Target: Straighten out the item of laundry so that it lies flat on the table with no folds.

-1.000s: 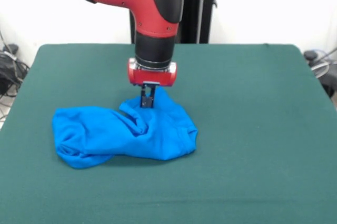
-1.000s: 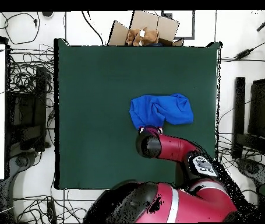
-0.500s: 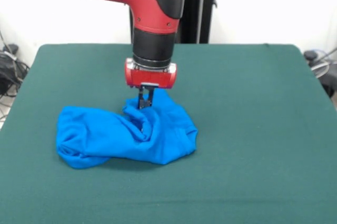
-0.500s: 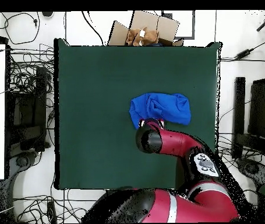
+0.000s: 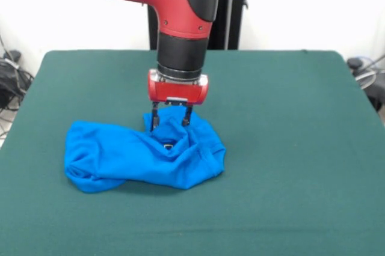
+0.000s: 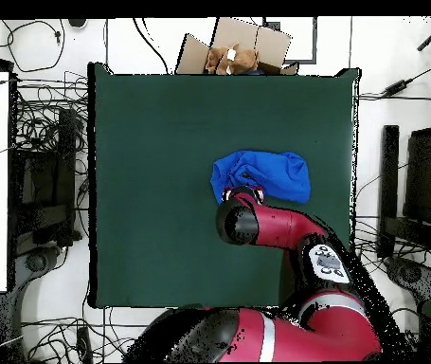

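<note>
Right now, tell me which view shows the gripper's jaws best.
The front view: the gripper hangs open over the crumpled blue T-shirt, both jaws visible. In the overhead view, the arm hides them.

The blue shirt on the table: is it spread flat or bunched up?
Bunched up. The blue shirt lies in a rumpled heap with thick folds, and no sleeves or lettering show.

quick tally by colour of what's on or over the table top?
Blue: 1, the crumpled T-shirt
Dark green: 1, the table cloth top
Red and black: 1, the arm with its tool open over the shirt
Total: 3
</note>
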Robot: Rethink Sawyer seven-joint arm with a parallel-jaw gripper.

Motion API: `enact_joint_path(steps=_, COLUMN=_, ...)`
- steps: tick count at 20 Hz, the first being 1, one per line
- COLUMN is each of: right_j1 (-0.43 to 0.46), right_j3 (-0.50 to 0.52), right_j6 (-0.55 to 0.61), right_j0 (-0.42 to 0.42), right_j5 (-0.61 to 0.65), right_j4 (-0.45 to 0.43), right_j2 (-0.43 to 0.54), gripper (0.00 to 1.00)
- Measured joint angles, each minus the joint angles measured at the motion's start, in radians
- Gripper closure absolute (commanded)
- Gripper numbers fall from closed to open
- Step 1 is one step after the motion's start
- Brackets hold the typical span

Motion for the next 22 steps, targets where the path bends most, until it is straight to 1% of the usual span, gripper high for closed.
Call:
enact_joint_path(steps=16, right_j1=0.004, right_j3=-0.007, right_j6=0.000, right_j0=0.009, right_j5=-0.009, right_j4=0.000, right_j2=0.000, gripper=0.00)
enact_joint_path(steps=17, right_j1=0.004, right_j3=-0.009, right_j6=0.000, right_j0=0.011, right_j5=-0.011, right_j4=0.000, right_j2=0.000, gripper=1.00)
enact_joint_path(steps=22, right_j1=0.004, right_j3=-0.010, right_j6=0.000, right_j0=0.010, right_j5=-0.014, right_j4=0.000, right_j2=0.000, gripper=1.00)
